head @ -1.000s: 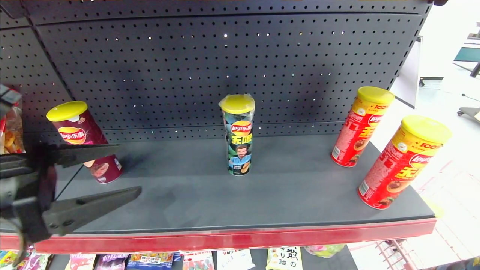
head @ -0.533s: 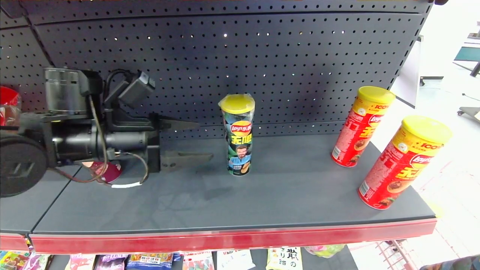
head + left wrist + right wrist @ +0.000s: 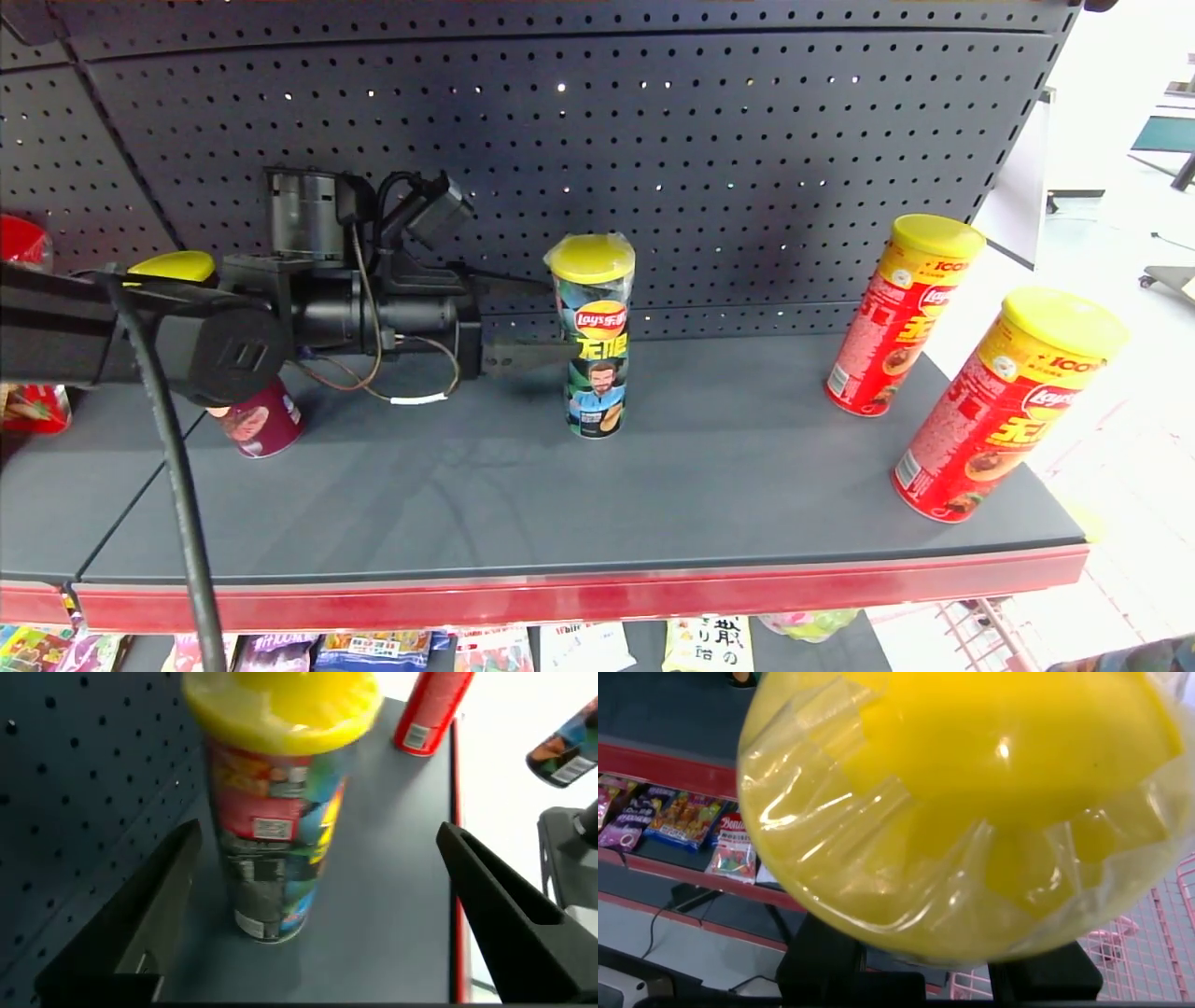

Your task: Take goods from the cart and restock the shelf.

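Head view showed the left gripper (image 3: 560,315) spread wide around the green chip can (image 3: 597,345), upright mid-shelf; the right gripper (image 3: 948,963) seemingly pinched another yellow-lidded can (image 3: 971,793); the shelf (image 3: 579,504) held four cans, so restocking looked barely begun.

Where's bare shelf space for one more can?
Widest free patch: shelf between the green can and the rear red can and front red can. The front strip along the red edge is bare too. Crowded: left of the green can, where the open left gripper flanks it and its arm hides part of the maroon can.
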### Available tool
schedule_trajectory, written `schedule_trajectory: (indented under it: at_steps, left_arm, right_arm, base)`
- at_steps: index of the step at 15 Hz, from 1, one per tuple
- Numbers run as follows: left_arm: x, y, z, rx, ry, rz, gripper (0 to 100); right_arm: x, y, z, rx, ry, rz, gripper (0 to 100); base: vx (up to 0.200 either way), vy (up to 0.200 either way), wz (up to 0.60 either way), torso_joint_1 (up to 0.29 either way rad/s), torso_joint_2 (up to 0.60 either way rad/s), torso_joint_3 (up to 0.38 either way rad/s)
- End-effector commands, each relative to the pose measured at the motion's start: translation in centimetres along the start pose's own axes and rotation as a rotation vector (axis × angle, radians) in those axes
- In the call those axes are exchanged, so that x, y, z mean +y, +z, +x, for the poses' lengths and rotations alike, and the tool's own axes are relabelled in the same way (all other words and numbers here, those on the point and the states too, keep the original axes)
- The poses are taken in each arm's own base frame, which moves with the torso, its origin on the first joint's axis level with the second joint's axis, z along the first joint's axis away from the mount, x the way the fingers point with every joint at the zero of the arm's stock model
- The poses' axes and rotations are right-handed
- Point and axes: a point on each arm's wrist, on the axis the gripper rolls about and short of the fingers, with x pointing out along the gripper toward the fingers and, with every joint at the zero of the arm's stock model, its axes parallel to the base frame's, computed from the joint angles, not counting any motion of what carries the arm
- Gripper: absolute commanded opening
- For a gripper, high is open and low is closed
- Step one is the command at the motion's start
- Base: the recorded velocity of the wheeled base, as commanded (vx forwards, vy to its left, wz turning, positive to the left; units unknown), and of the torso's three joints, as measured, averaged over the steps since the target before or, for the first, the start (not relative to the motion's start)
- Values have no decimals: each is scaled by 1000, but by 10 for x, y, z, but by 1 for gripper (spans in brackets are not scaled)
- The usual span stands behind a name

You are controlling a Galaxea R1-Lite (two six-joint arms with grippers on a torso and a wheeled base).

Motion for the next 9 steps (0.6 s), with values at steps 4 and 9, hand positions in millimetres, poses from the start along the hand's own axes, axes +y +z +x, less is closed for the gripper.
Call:
schedule_trajectory:
  at_steps: [4,9]
  left_arm:
    - [19,1,25,-17,-11,1,100]
    - [24,-6,37,-18,-16,-25,100]
  right_arm:
    - [0,-1,2,13,2,3,0]
    - [0,-1,2,18,1,4,0]
  base:
    - [0,0,0,0,0,0]
    - [0,0,0,0,0,0]
